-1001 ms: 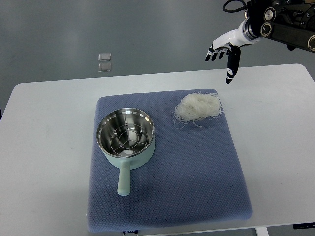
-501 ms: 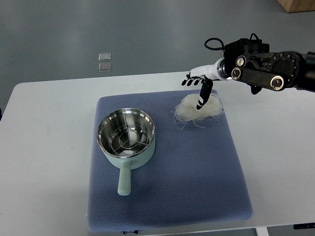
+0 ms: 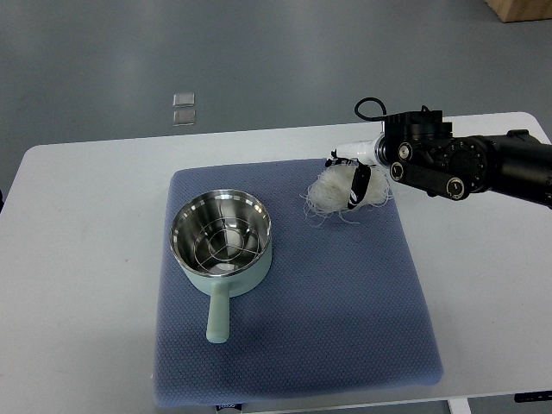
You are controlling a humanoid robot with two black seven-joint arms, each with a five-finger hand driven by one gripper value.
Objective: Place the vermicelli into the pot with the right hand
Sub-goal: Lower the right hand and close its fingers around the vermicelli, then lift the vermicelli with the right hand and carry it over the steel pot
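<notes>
You look steeply down on a white desk (image 3: 78, 259) with rounded far corners, lit evenly with soft shadows. A blue quilted mat (image 3: 345, 328) covers its middle, reaching the near edge. Beyond the desk's far edge lies a smooth grey floor (image 3: 259, 60), where two small pale square tiles (image 3: 183, 109) sit one behind the other at far left of centre. A brown wooden corner (image 3: 520, 9) shows at far right.

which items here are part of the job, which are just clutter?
Job: vermicelli, pot, right hand down on the vermicelli.

Not job: blue mat underneath, white table, two small clear squares on the floor beyond the table.
</notes>
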